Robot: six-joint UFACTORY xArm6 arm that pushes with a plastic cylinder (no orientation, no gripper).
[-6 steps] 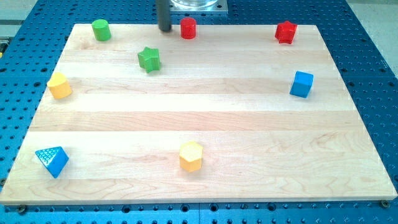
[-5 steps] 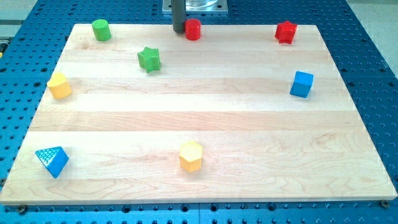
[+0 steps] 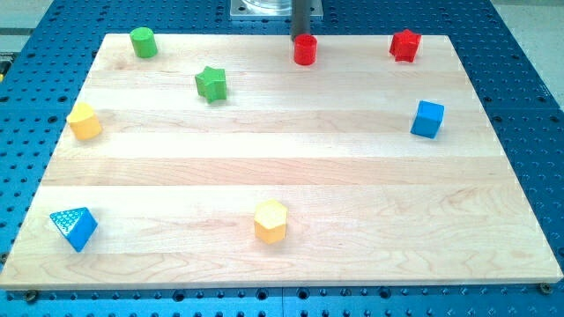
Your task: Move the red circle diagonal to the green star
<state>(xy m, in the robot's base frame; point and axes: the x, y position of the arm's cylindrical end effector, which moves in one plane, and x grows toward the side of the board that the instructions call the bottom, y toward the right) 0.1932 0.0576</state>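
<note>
The red circle (image 3: 305, 49) stands near the board's top edge, right of centre. The green star (image 3: 211, 84) lies to its lower left, well apart from it. My tip (image 3: 300, 40) is at the red circle's upper left side, touching it or nearly so; the rod rises out of the view's top. The tip is far to the right of the green star.
A green cylinder (image 3: 143, 41) is at the top left and a red star-like block (image 3: 404, 45) at the top right. A blue cube (image 3: 427, 119) is at the right, a yellow block (image 3: 85, 121) at the left. A yellow hexagon (image 3: 270, 220) and a blue triangle (image 3: 74, 227) lie near the bottom of the wooden board (image 3: 282, 167).
My tip moved right along the top edge, reached the red circle and pushed it right and slightly down, away from the green star. The other blocks stayed put.
</note>
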